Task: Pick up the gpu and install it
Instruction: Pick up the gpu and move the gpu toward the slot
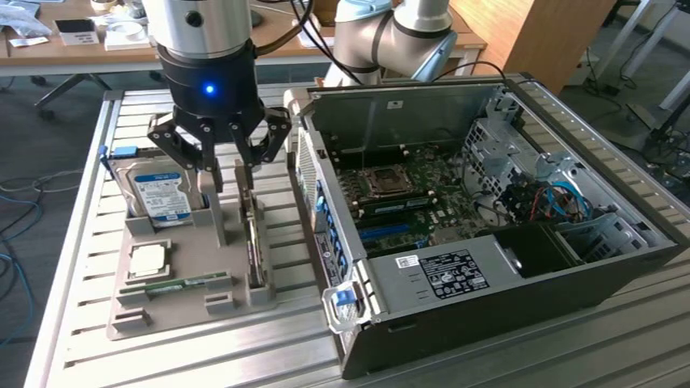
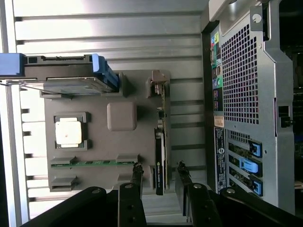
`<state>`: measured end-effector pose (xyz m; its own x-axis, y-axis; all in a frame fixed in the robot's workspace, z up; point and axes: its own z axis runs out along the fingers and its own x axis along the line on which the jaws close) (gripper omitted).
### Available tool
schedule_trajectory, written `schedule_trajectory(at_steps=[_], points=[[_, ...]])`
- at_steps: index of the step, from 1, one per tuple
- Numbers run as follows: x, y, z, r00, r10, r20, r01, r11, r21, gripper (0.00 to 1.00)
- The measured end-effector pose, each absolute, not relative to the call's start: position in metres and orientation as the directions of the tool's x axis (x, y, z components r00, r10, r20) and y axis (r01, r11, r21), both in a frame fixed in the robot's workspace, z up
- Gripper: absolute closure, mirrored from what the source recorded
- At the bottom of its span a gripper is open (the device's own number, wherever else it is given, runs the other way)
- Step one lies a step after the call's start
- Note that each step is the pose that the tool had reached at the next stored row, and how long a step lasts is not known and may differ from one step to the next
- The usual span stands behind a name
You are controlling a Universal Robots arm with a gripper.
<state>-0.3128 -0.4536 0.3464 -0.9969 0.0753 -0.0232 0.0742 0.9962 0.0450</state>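
- The jaws (image 1: 229,179) stand spread, one finger (image 2: 137,171) on each side of the gpu (image 2: 160,161). They bracket the card without pinching it, and a gap shows on both sides in the wrist view.
- The gpu (image 1: 254,242) is on edge in a slot of the grey holder tray (image 1: 178,242), along the tray's side nearest the computer case (image 1: 431,89).
- My reading is that the pick-up is in hand and the card is not yet gripped. Installing has not begun.
- A sound grip would call for the pads to meet the card's flat faces squarely, low enough to hold a thin board without tipping it in its slot.
- The wrist points straight down over the tray's far end, and the arm (image 1: 377,32) rises behind at the far side of the desk (image 1: 76,242).
- A hard drive (image 1: 161,194) stands in the tray at the exterior view's left of the jaws.
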Motion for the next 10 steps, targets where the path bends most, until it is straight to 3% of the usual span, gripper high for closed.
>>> schedule_trajectory(at_steps=[10], points=[[-0.3128, -0.4536, 0.3381, -0.997, 0.075, -0.023, 0.074, 0.996, 0.045, 0.58]])
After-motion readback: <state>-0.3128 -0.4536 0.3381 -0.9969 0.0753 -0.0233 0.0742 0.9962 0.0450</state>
